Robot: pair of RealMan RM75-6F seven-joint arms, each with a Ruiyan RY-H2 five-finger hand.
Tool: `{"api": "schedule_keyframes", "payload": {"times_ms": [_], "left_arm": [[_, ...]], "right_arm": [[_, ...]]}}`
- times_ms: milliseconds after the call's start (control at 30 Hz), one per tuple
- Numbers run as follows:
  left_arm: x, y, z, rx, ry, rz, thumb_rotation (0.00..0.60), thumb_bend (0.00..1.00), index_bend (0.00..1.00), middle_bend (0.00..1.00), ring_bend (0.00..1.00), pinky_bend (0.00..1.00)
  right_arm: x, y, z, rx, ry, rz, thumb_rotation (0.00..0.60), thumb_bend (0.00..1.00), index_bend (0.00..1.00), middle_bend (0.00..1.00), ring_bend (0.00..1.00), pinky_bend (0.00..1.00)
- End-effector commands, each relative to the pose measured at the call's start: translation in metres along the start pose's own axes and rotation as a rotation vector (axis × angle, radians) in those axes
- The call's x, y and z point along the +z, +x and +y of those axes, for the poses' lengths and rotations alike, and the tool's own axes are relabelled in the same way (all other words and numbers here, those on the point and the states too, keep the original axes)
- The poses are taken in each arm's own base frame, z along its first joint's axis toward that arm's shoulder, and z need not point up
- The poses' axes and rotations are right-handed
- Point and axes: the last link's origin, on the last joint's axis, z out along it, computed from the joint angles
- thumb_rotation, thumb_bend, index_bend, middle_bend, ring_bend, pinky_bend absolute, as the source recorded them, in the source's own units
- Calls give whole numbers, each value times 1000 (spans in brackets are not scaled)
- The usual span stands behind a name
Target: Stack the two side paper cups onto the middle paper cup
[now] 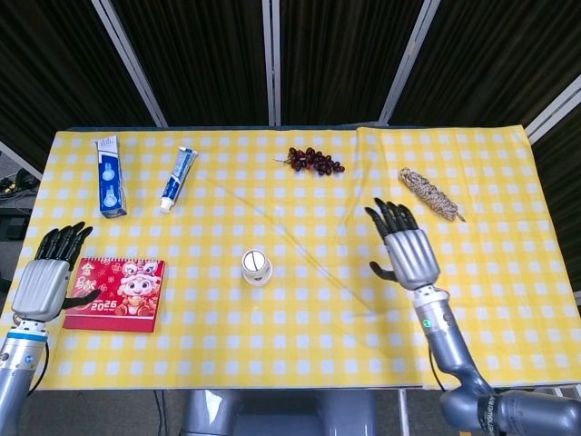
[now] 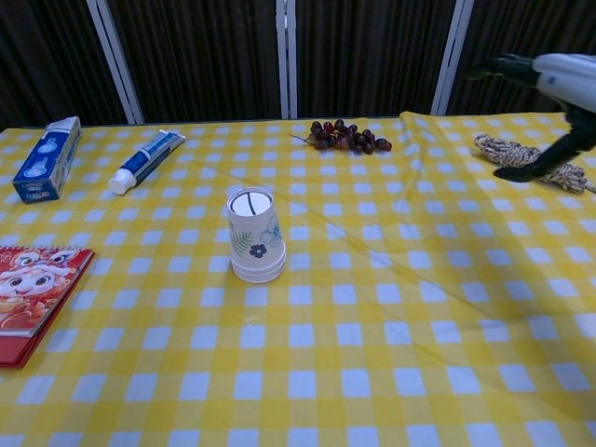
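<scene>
One stack of white paper cups [image 1: 257, 267] [image 2: 255, 236] with leaf and flower prints stands upside down in the middle of the yellow checked table. No hand touches it. My right hand [image 1: 406, 245] [image 2: 548, 84] hovers well to the right of the stack, fingers spread and empty. My left hand [image 1: 50, 277] hangs at the table's left edge beside the red calendar, fingers extended, holding nothing; only the head view shows it.
A red calendar [image 1: 115, 293] [image 2: 28, 296] lies at the front left. A blue box [image 1: 110, 175] [image 2: 46, 157] and a toothpaste tube [image 1: 179, 177] [image 2: 146, 158] lie at the back left. Grapes [image 1: 313, 161] [image 2: 346, 136] sit at the back centre, a twine bundle [image 1: 430, 193] [image 2: 526, 158] at the back right.
</scene>
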Motion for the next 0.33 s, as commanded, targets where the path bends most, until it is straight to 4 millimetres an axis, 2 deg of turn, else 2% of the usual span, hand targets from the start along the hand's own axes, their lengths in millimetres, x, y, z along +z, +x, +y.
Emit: {"api": "schedule_keyframes", "payload": {"times_ms": [33,200,333], "left_arm": [[-1,-4,-2,18,4,-5,600,122,0,0,0,0],[-11,-11,-5,43,22,-20,600,110,0,0,0,0],[-19,-15,-8,56,34,-30,600,67,0,0,0,0]], "right_arm": [[-50,1,72,-18,-92,40,600,122,73,0,0,67],[-87,6,116,-46,-170,44,600,109,0,0,0,0],[-105,7,130,-48,-197,45,600,106,0,0,0,0]]}}
